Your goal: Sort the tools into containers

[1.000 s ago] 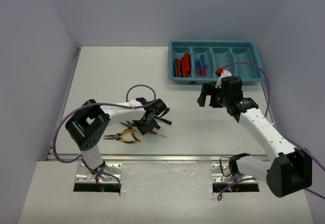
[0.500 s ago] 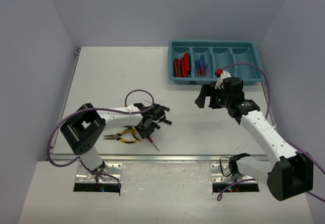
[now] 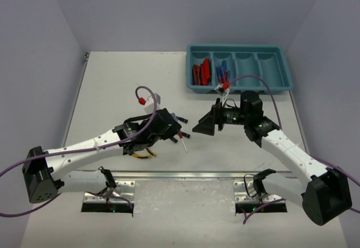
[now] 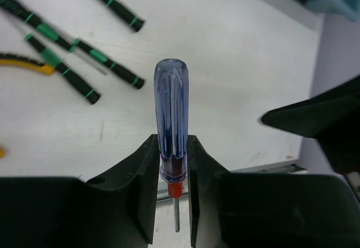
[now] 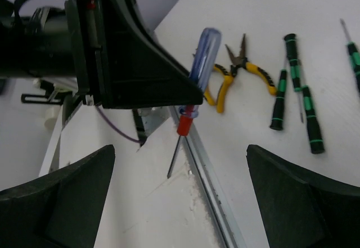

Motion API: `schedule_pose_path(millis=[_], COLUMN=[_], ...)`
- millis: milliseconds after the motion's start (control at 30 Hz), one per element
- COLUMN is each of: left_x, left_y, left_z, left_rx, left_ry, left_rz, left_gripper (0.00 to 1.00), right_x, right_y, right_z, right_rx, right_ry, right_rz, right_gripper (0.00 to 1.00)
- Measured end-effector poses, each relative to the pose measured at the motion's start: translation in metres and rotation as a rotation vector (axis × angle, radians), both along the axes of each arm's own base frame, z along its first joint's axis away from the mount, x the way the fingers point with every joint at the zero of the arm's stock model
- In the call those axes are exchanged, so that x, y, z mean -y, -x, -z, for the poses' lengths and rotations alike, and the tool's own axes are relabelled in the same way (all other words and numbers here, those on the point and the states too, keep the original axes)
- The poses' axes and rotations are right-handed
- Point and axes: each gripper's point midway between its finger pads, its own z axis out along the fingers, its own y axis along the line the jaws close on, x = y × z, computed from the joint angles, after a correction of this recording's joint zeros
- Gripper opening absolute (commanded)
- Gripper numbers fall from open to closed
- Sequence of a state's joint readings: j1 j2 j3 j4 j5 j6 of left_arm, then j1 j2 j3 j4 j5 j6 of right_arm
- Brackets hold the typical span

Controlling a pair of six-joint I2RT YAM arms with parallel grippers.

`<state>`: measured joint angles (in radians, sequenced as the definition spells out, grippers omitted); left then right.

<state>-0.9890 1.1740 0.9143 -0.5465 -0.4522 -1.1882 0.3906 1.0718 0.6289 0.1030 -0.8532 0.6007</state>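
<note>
The left pincer (image 4: 171, 166) is clamped on a blue-handled screwdriver (image 4: 171, 110). Its two black fingers (image 4: 143, 175) press on the lower end of the clear blue handle, just above the red collar. The handle stands out beyond the fingertips, and the thin metal shaft points back between the fingers. In the right wrist view the tool hangs tilted, shaft downward, and appears to be lifted off the desk (image 3: 124, 79), close to its near edge.

The right pincer (image 3: 209, 121) is spread wide and holds nothing. It faces the left pincer across a short gap, and the held screwdriver lies between the two in the overhead view.

On the desk beneath and behind the left pincer lie several slim black-and-green screwdrivers (image 4: 101, 57), some crossing or touching one another. Yellow-handled pliers (image 5: 256, 69) rest just beside them. All of these are flat on the surface and apart from either pincer.

At the far right of the desk, well apart from the left pincer, sits the teal tray (image 3: 242, 48) with four long compartments side by side. Its leftmost compartment holds red-and-black utility knives (image 3: 200, 73). The next one to the right holds more blue-handled screwdrivers with red tips (image 3: 223, 72). The right arm reaches from its base toward the middle of the desk, with its wrist just in front of the tray.
</note>
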Motion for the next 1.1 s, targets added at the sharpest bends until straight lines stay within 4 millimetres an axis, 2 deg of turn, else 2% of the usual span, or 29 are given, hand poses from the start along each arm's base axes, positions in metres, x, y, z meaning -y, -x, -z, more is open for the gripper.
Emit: schedule_pose_path(millis=[67,167,233,333,367,433,467,500,600,633,700,767,900,1000,1067,1100], left_x=[0.009,0.023,0.033,0.047,0.050,0.055,0.056,0.057,0.055,0.055,0.050,0.039,0.012,-0.021,-0.047,-0.059], left_y=[-0.006,-0.011,-0.011,-0.010,-0.008,-0.005,-0.003,-0.002,-0.004,-0.004,-0.007,-0.014,-0.029,-0.037,-0.037,-0.035], left_z=[-0.027,-0.061,-0.081,-0.098,-0.102,-0.103,-0.103,-0.103,-0.104,-0.105,-0.100,-0.094,-0.109,-0.135,-0.146,-0.148], left_rx=[0.108,0.237,0.302,0.367,0.383,0.401,0.406,0.411,0.434,0.439,0.435,0.417,0.399,0.397,0.395,0.390], left_ry=[0.063,0.135,0.183,0.240,0.257,0.278,0.284,0.288,0.271,0.271,0.228,0.160,0.020,-0.058,-0.122,-0.148], left_rz=[0.057,0.137,0.191,0.258,0.280,0.312,0.325,0.335,0.342,0.345,0.326,0.280,0.148,-0.004,-0.089,-0.118], left_gripper=[0.00,0.00,0.00,0.00,0.00,0.03,0.12,0.27,0.93,1.00,1.00,1.00,1.00,1.00,1.00,1.00], right_x=[-0.014,-0.029,-0.035,-0.041,-0.043,-0.045,-0.046,-0.047,-0.047,-0.047,-0.047,-0.045,-0.033,-0.002,0.032,0.052], right_y=[0.014,0.034,0.041,0.042,0.042,0.039,0.038,0.035,0.030,0.028,0.023,0.011,-0.026,-0.081,-0.124,-0.152], right_z=[-0.010,-0.019,-0.020,-0.021,-0.023,-0.022,-0.022,-0.020,-0.015,-0.014,-0.013,-0.010,0.003,0.011,0.015,0.016], right_rx=[0.026,0.050,0.050,0.058,0.064,0.062,0.060,0.056,0.040,0.043,0.052,0.057,0.047,0.032,0.005,0.001], right_ry=[-0.040,-0.099,-0.116,-0.127,-0.131,-0.134,-0.134,-0.130,-0.117,-0.116,-0.103,-0.071,0.056,0.191,0.294,0.349], right_rz=[-0.066,-0.137,-0.154,-0.151,-0.148,-0.138,-0.131,-0.122,-0.088,-0.079,-0.049,0.013,0.179,0.379,0.514,0.591], right_gripper=[0.85,0.63,0.60,0.56,0.48,0.08,0.00,0.00,0.00,0.00,0.00,0.00,0.00,0.00,0.00,0.00])
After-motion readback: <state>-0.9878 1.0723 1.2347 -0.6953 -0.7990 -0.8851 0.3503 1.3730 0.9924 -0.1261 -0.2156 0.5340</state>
